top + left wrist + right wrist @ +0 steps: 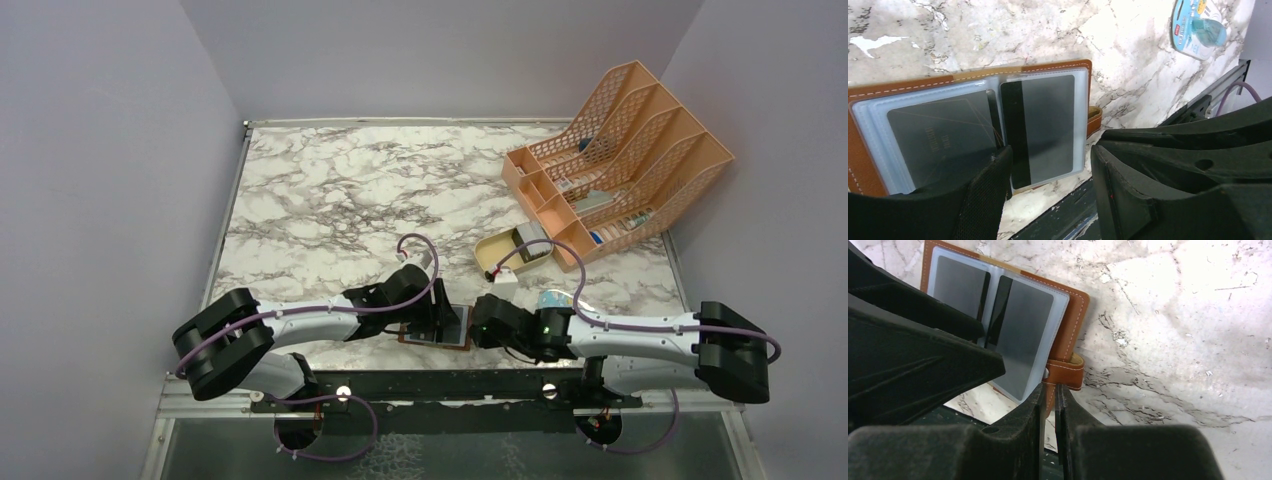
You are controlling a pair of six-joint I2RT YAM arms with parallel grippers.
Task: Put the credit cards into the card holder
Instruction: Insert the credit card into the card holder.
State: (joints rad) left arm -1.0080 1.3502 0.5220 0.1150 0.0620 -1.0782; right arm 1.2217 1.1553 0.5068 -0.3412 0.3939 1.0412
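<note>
The card holder point(1058, 66) lies open near the table's front edge, brown leather with clear sleeves. Two credit cards sit in its sleeves: a dark one point(938, 140) on the left page and a grey one with a black stripe point(1048, 125) on the right page. My left gripper point(1050, 172) is open just over the holder's near edge, its left finger point(985, 200) overlapping the dark card's sleeve. My right gripper point(1049, 392) is shut on the holder's leather cover point(1075, 315) just below the snap strap. In the top view both grippers meet at the holder point(447, 330).
A blue-and-clear packet point(1198, 25) lies on the marble to the right of the holder. A tan oval tray point(515, 250) and a big orange mesh file rack point(620, 150) stand at the back right. A black rail point(1198, 105) runs along the table's front edge.
</note>
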